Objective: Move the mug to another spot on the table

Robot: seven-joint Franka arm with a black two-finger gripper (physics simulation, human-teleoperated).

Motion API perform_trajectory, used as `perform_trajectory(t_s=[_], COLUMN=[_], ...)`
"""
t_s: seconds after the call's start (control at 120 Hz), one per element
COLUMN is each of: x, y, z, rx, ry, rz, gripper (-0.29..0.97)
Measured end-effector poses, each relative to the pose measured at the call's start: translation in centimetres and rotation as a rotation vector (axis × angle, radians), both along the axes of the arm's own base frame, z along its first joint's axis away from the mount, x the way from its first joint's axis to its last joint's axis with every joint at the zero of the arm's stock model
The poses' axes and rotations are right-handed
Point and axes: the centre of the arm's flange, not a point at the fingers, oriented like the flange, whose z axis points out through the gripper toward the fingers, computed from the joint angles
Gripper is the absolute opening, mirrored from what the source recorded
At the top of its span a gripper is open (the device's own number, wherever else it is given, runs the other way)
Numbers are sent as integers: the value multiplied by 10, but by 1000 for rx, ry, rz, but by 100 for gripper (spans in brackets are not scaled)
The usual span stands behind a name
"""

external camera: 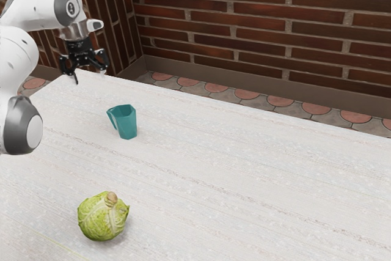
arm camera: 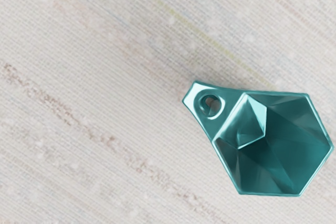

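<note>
The teal mug (external camera: 123, 121) stands upright on the pale table (external camera: 256, 175), in the far part of the exterior view's left half, its handle turned to about 9 o'clock. From my wrist camera I look down into its faceted, six-sided mouth (arm camera: 273, 148), with the pierced handle sticking out to one side and bare table (arm camera: 105, 77) all around it. The table's far edge runs at 12 o'clock from the mug, fairly near, with the tiled floor (external camera: 275, 99) and the brick wall (external camera: 256, 16) beyond. From 2 round to 5 o'clock the top lies wide and bare. A green cabbage (external camera: 102, 216) sits at about 6 o'clock, well apart from the mug, near the front edge. My gripper (external camera: 89, 70) hangs in the air at about 11 o'clock from the mug, fingers spread and gripping nothing.
</note>
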Motion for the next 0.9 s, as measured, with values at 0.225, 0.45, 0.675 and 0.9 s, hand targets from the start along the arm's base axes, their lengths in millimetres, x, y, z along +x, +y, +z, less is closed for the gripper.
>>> perform_trajectory(t_s=[0.225,0.45,0.675,0.9], x=[29,23,22,33], y=[-5,50,71,51], z=[-57,-93,-118,-130], rx=[-17,-51,27,-6], ry=[-21,-37,-45,-35], rz=[369,721,929,1046], gripper=[66,66,66,66])
